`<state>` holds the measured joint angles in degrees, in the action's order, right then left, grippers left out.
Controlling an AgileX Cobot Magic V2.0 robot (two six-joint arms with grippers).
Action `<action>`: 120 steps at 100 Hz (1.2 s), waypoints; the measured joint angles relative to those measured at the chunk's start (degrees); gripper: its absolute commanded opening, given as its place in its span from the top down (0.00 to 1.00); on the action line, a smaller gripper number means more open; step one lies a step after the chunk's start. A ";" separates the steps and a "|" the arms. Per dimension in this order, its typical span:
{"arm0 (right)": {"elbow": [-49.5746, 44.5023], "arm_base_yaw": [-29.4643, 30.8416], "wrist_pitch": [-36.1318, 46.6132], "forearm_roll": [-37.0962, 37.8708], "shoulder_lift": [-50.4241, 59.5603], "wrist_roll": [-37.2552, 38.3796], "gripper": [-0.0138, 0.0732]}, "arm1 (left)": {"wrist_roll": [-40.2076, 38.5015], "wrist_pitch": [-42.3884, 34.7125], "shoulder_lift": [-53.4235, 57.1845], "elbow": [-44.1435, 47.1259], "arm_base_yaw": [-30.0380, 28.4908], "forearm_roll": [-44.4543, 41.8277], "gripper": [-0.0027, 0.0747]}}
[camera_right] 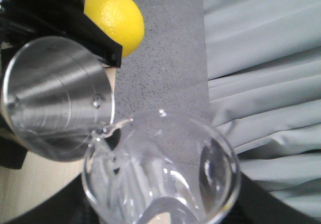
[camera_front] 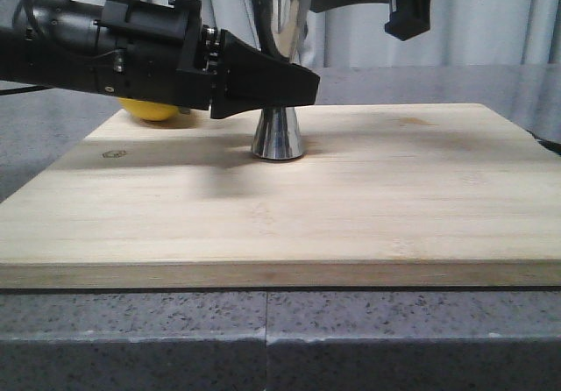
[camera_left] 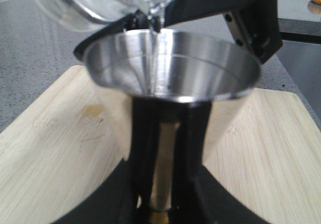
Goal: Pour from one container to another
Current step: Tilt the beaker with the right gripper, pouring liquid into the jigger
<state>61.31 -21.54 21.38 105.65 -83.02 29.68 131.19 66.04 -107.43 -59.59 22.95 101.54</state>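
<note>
**A:** ok so what's going on around the board? Going left to right.

**B:** Lemon sits at the board's far left corner, mostly hidden behind the left arm. The left gripper reaches in from that side and its black fingers are clamped on the jigger at the narrow waist. The jigger stands upright on the board, toward the back, a bit left of the middle.

**A:** How does the jigger look?

**B:** Shiny steel hourglass, two cones, mirror finish outside. Brushed inside the top cup, as the left wrist view shows. There's a bit of gold right down at the waist between the fingers.

**A:** And the beaker?

**B:** Clear glass, flared rim, tipped over the jigger's top cup. In the left wrist view the beaker has its lip just above the jigger's rim, with a thin stream of clear liquid running down into the cup. The right wrist view looks down the beaker's open mouth; its spout meets the jigger's edge.

**A:** Right gripper?

**B:** Above the board, right of the jigger's top. Dark shapes flank the beaker in the right wrist view, so it looks closed on the glass.
</note>
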 measured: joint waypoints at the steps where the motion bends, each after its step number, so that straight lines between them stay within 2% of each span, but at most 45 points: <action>1: 0.00 0.00 0.00 0.00 0.00 -0.08 0.53 | 0.00 0.00 0.00 0.00 0.00 0.00 0.88; 88: 2.41 -1.13 -0.49 0.00 0.00 -3.80 0.53 | 0.02 0.00 0.00 0.00 0.00 0.00 0.88; 120: 2.41 -1.13 -0.49 0.00 0.00 -7.61 0.53 | 0.02 0.00 0.00 0.00 0.00 0.00 0.88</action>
<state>63.73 -22.67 20.89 105.65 -83.02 22.07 131.22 66.04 -107.43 -59.59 22.95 101.54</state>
